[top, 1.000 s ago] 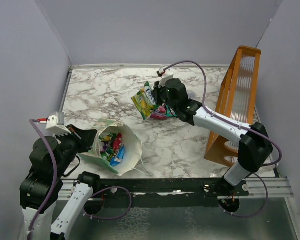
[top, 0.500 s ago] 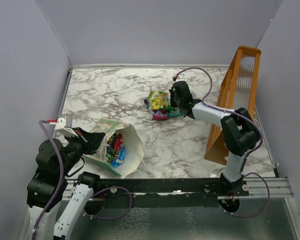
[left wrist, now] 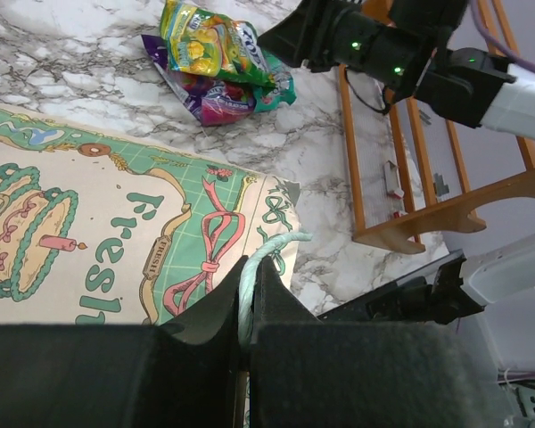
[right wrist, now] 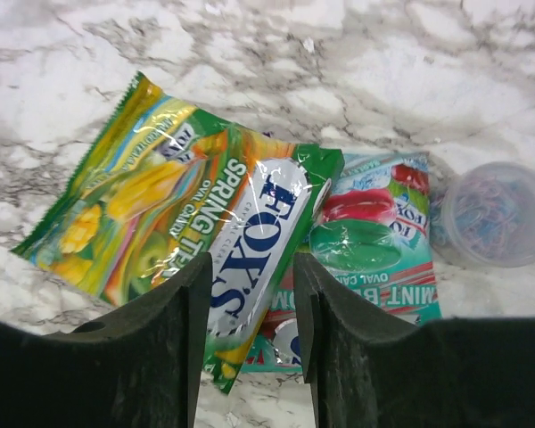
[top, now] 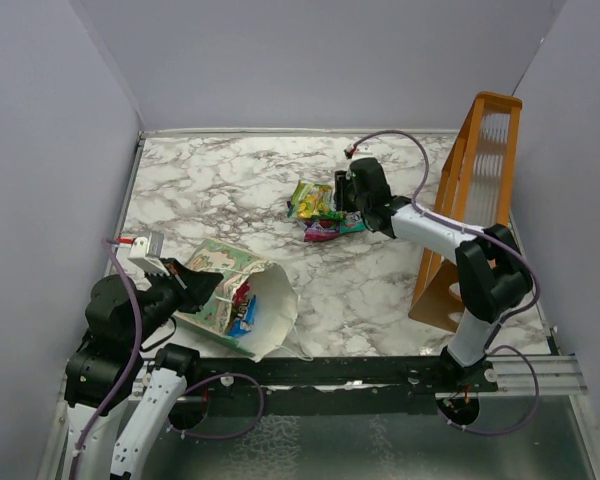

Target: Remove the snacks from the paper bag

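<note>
The paper bag [top: 242,290] lies tipped on its side near the front left, its white mouth facing right, with several snacks [top: 240,299] still inside. My left gripper [top: 202,283] is shut on the bag's string handle [left wrist: 246,283]; the cream patterned front [left wrist: 89,241] fills the left wrist view. A yellow-green packet [top: 313,200], a purple one [top: 321,233] and a teal one [top: 350,225] lie piled mid-table. My right gripper [top: 347,196] is open just above the yellow-green packet [right wrist: 178,214], its jaws either side of the packet's end. The teal packet [right wrist: 374,241] lies beside it.
An orange wooden rack [top: 475,200] stands at the right edge, close behind my right arm. A small clear plastic cup [right wrist: 504,214] sits right of the teal packet. Grey walls close the left, back and right sides.
My right gripper let go of the yellow-green packet, which now lies flat on the pile. My left gripper moved right and down with the handle, tilting the bag further over.
</note>
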Robot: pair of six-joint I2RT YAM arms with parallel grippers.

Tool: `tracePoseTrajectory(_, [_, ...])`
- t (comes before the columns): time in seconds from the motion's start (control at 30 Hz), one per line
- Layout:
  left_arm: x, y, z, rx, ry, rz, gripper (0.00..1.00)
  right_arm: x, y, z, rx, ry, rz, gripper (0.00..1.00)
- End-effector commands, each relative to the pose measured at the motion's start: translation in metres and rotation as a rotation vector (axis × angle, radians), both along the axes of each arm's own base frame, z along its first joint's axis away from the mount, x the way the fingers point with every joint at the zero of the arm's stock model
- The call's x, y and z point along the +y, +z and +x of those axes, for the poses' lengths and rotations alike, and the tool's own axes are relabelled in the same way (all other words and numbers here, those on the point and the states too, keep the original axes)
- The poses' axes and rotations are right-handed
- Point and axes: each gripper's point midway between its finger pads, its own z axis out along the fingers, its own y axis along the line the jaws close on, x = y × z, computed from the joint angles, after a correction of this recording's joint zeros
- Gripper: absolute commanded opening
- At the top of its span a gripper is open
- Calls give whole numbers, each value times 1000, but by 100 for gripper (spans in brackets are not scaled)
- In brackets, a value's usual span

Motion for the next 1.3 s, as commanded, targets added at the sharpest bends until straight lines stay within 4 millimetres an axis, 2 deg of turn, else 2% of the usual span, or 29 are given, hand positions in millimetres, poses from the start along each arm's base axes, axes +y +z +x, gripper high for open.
tracePoseTrajectory(0.0, [2, 7, 0, -41, -8, 26, 0, 5, 51, -17, -67, 74, 51, 46])
tracePoseTrajectory(0.2, [2, 2, 2, -41, -4, 29, 0, 4, 79, -50, -101, 164, 113, 48])
tracePoseTrajectory(0.33, [1, 0, 5, -44, -1, 29, 0, 42, 93, -113, -110, 523, 280, 48])
tracePoseTrajectory(0.47, [1, -3, 7, -42, 2, 28, 0, 66, 102, -176, -151, 828, 404, 50])
tracePoseTrajectory(0.7, [2, -5, 6, -35, 6, 33, 0, 102, 134, -264, -352, 1129, 366, 52])
tracePoseTrajectory(0.77, [3, -3, 6, -37, 11, 35, 0, 109, 137, -278, -359, 1183, 371, 52])
tracePoseTrajectory(0.9, [7, 0, 5, -43, 28, 40, 0, 120, 137, -290, -341, 1266, 375, 53])
tracePoseTrajectory(1.13, [9, 1, 6, -39, 42, 42, 0, 140, 122, -304, -405, 1409, 280, 59])
tracePoseTrajectory(1.27, [10, 3, 7, -40, 50, 45, 0, 156, 119, -323, -509, 1491, 203, 63])
